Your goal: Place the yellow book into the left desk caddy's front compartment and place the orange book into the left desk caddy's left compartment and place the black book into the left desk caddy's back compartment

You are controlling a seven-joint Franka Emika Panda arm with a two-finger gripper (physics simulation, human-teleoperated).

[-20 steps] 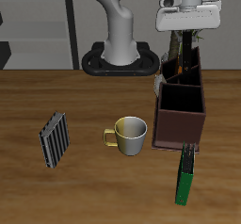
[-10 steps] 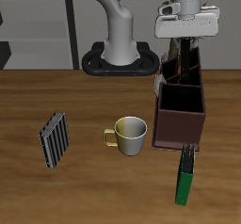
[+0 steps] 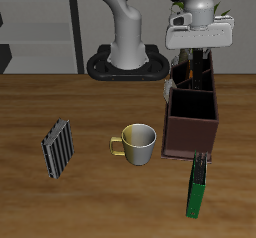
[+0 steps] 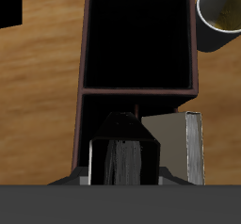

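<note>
The left desk caddy (image 3: 192, 132) is a dark-brown partitioned box beside the mug. My gripper (image 3: 200, 52) hangs over its rear part, shut on the black book (image 3: 203, 68), which stands upright with its lower end down inside the back compartment. In the wrist view the black book (image 4: 122, 160) sits between my fingers, behind the caddy's (image 4: 82, 58) deep square right compartment (image 4: 139, 40), whose inside is dark. The yellow book (image 3: 180, 74) stands in the compartment beside it, showing pale page edges (image 4: 195, 148). The yellow book shows in the wrist view.
A white and yellow mug (image 3: 135, 142) stands beside the caddy; its rim also shows in the wrist view (image 4: 221, 11). A black-and-white striped book (image 3: 58, 147) lies farther off. A slim green book (image 3: 197, 187) lies near the table's front edge, before the caddy.
My gripper has sunk a little with the black book, which now reaches deeper into the caddy's rear part. Nothing else has moved.
</note>
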